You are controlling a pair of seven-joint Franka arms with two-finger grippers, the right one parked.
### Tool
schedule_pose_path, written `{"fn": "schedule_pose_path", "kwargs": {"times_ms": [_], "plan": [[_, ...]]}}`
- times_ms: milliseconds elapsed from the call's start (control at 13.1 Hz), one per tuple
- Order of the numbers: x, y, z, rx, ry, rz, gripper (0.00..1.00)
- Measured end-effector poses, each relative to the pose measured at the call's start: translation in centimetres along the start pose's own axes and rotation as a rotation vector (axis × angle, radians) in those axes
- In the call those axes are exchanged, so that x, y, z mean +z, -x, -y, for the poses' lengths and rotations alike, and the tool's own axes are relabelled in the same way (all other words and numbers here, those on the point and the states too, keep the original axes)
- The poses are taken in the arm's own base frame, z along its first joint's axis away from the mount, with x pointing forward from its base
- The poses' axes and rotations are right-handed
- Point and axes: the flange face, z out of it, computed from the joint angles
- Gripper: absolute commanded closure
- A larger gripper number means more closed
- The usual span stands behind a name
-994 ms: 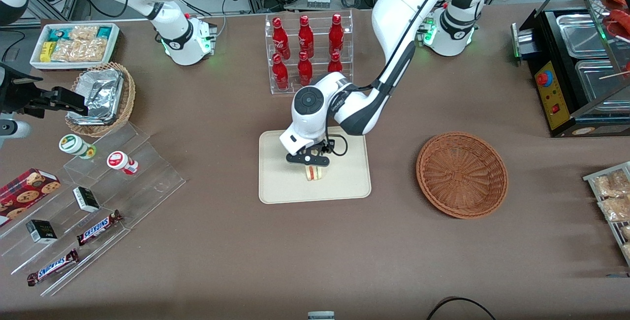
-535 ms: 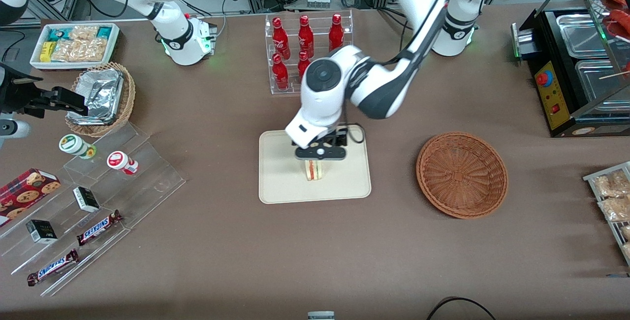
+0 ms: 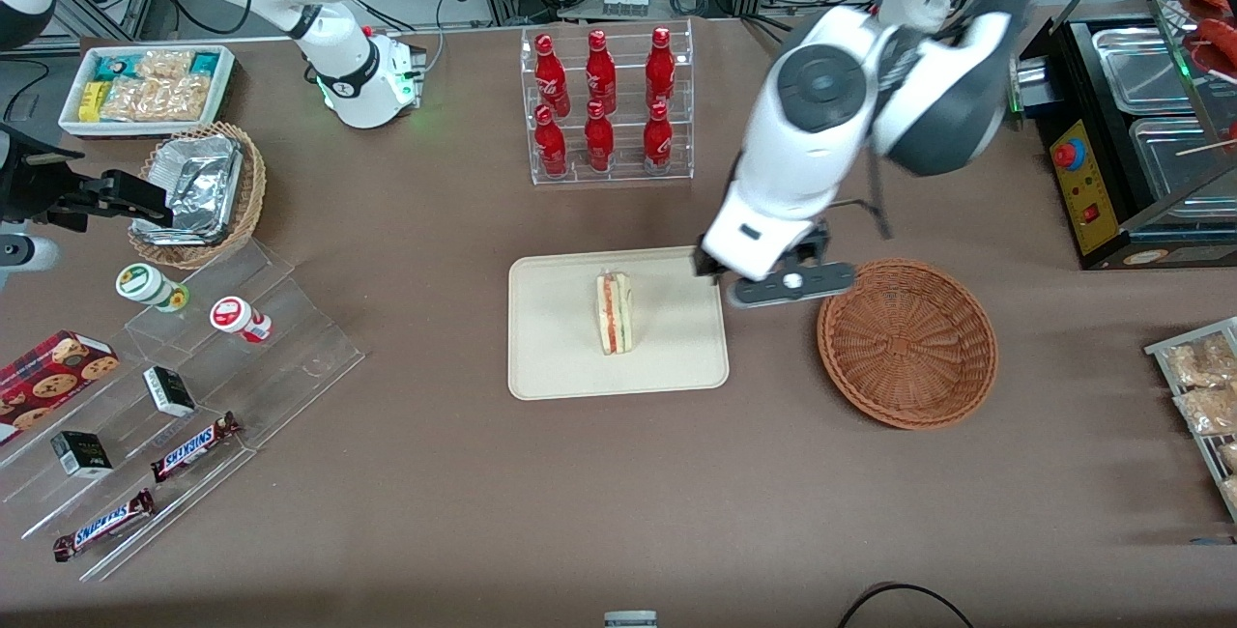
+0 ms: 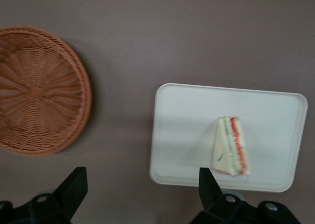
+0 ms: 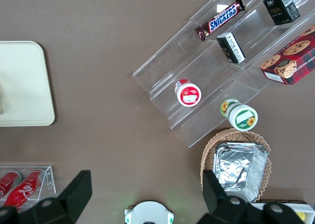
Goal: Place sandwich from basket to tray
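Note:
The sandwich [image 3: 614, 312], a white bread wedge with red and green filling, stands on its edge on the cream-beige tray [image 3: 551, 357]; both also show in the left wrist view, sandwich [image 4: 230, 146] on tray [image 4: 182, 130]. The reddish-brown wicker basket [image 3: 906, 342] is empty and sits toward the working arm's end of the table; it shows in the left wrist view too [image 4: 37, 88]. My gripper [image 3: 791, 287] is raised above the table between the tray and the basket, open and empty, its black fingers [image 4: 74, 184] spread wide.
A clear rack of red bottles [image 3: 604, 101] stands farther from the front camera than the tray. A foil-lined basket [image 3: 198, 188], stepped racks with snacks [image 3: 174, 396] and a white snack bin [image 3: 145, 87] lie toward the parked arm's end. A black food warmer [image 3: 1131, 135] stands at the working arm's end.
My gripper let go of the sandwich, rose and moved from over the tray toward the basket. The sandwich stays standing on the tray.

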Motion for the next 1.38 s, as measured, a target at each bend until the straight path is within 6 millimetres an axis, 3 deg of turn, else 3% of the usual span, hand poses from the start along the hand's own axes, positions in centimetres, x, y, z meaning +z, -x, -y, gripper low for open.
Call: {"fn": "schedule_pose_path", "kwargs": {"times_ms": [306,535,917,1146,1376], "plan": [[-3.1,-0.1,11.7,0.101,-0.015,0.007,0.00],[-4.3,-0.7,18.5,0.161,-0.020,0.021,0.00],[-7.2,-0.2,22.4,0.205,-0.012,0.004,0.00],[-7.3,-0.3,22.7,0.205,-0.011,0.000,0.00],[-7.9,-1.1,25.0,0.175,-0.008,-0.010,0.00]]}}
